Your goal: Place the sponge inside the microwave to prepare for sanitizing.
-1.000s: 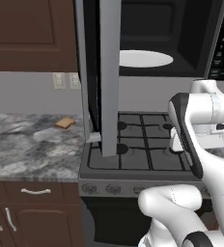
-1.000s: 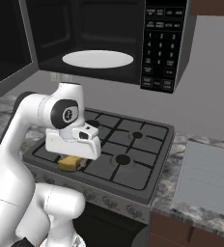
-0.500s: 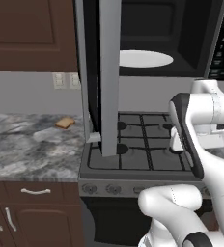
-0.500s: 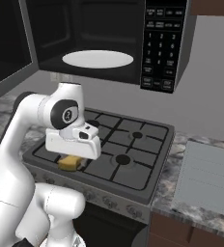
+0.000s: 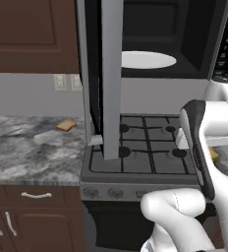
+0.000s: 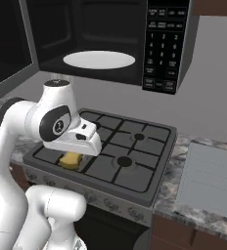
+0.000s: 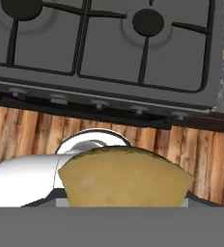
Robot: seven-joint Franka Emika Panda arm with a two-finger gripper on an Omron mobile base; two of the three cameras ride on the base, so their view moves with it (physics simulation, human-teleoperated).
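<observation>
Sponge (image 7: 126,176) sits pinched in my gripper (image 6: 72,157) in front of the stove (image 6: 135,146); left base view adds bread (image 5: 66,125) beside the open microwave (image 5: 150,39).

A grey marbled countertop (image 5: 22,147) carries a slice of bread (image 5: 66,125), left of the stove (image 5: 135,162).

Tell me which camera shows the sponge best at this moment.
The hand view: the sponge fills its lower middle, close up and unobstructed. The right base view shows a small yellow piece under the robot's hand, in front of the stove. The left base view shows a sliver behind the arm.
</observation>
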